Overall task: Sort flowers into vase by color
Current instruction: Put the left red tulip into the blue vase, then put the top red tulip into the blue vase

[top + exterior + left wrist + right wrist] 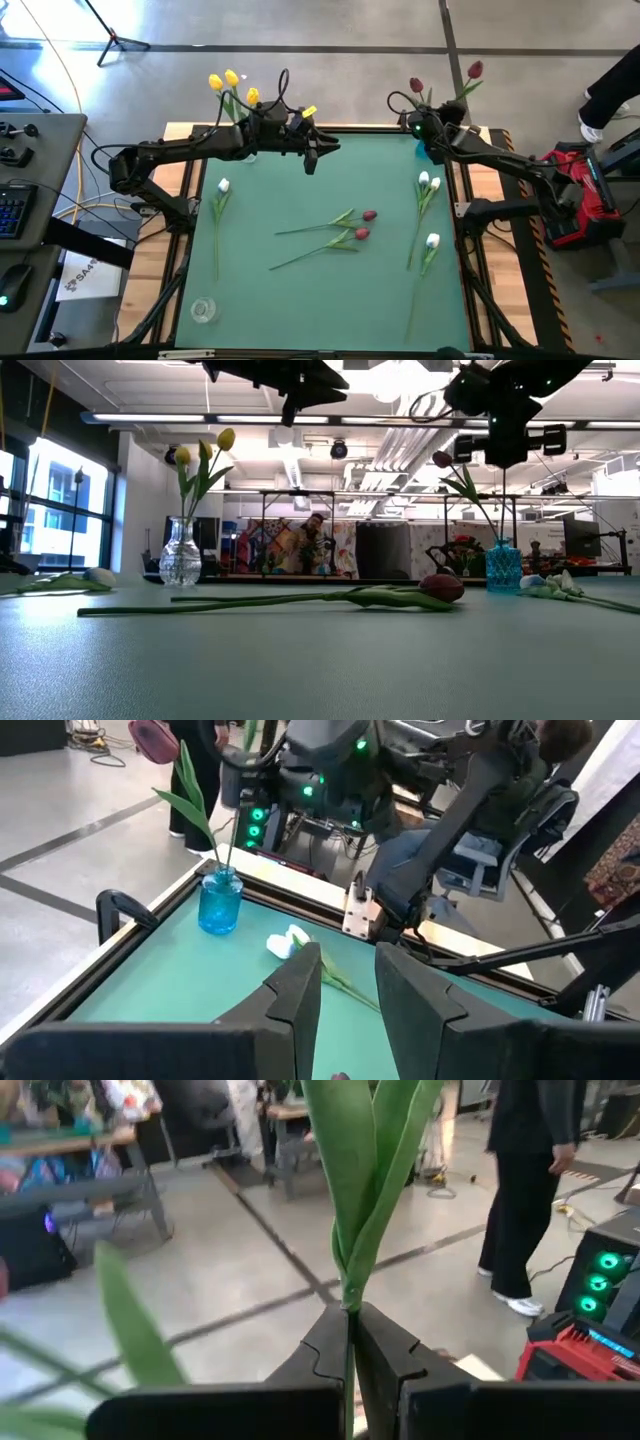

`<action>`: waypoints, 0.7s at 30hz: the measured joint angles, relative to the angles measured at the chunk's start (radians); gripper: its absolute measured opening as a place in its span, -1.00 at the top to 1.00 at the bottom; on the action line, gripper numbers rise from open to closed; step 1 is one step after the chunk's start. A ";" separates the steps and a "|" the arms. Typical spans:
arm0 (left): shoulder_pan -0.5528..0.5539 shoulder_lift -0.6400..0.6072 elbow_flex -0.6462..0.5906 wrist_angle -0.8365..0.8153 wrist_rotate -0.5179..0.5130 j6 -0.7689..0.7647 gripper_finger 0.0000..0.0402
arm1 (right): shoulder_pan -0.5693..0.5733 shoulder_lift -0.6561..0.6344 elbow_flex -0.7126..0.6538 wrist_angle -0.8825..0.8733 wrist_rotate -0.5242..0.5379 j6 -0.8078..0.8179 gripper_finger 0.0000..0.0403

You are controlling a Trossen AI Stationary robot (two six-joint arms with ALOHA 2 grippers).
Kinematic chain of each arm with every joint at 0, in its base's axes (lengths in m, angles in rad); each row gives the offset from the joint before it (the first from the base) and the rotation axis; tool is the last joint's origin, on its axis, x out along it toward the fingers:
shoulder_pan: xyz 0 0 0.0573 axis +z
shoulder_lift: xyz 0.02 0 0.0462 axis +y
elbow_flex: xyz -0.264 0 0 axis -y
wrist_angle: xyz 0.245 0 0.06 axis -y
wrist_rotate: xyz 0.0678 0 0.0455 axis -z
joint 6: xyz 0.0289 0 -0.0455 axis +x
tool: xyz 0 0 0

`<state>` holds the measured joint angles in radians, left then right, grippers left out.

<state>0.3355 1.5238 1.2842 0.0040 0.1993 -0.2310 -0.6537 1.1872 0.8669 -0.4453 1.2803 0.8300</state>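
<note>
1. At the table's far-left corner a clear glass vase (181, 553) holds the yellow tulips (231, 84).
2. A white tulip (222, 187) lies on the green mat (330, 290) near the left edge, its stem running toward the near side.
3. A small clear cup (203, 310) stands at the near-left of the mat.
4. The left gripper (311, 160) hangs above the far edge of the mat, left of centre; its fingers (300, 995) stand a narrow way apart with nothing between them.
5. Two dark red tulips (365, 224) lie in the middle of the mat, one beside the other, heads to the right and stems trailing to the left.
6. The right gripper (350, 1342) is at the far-right corner, over the blue vase (220, 901); its fingers are closed on the green stem of a red tulip (474, 70) that stands in that vase next to another red one (416, 86).
7. Three white tulips (429, 210) lie on the right side of the mat, two with heads together farther away and one nearer.
8. A person (526, 1180) in dark clothes stands on the floor beyond the table's right side.
</note>
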 joint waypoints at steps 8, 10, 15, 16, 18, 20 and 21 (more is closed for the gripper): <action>0.000 0.000 0.000 0.000 0.000 0.000 0.58 | -0.001 0.017 0.000 0.001 -0.105 -0.023 0.90; 0.000 0.000 0.000 -0.001 0.000 0.000 0.58 | -0.003 0.017 0.000 0.001 -0.115 -0.069 0.83; 0.000 0.000 0.000 -0.001 0.000 -0.001 0.58 | -0.003 0.017 0.002 0.009 -0.168 -0.130 0.60; 0.000 0.000 0.000 -0.001 0.000 -0.001 0.58 | -0.003 0.017 0.002 0.009 -0.182 -0.131 0.55; 0.000 0.000 0.000 -0.002 0.000 -0.001 0.58 | -0.003 0.017 0.002 0.009 -0.220 -0.130 0.45; 0.000 0.000 0.000 -0.010 0.000 -0.002 0.58 | -0.003 0.014 0.006 0.006 -0.280 -0.124 0.36; 0.000 0.000 0.000 -0.015 0.001 -0.002 0.58 | -0.003 0.013 0.015 -0.005 -0.318 -0.116 0.32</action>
<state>0.3355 1.5238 1.2846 -0.0108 0.2007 -0.2333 -0.6567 1.1998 0.8817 -0.4507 0.9625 0.7138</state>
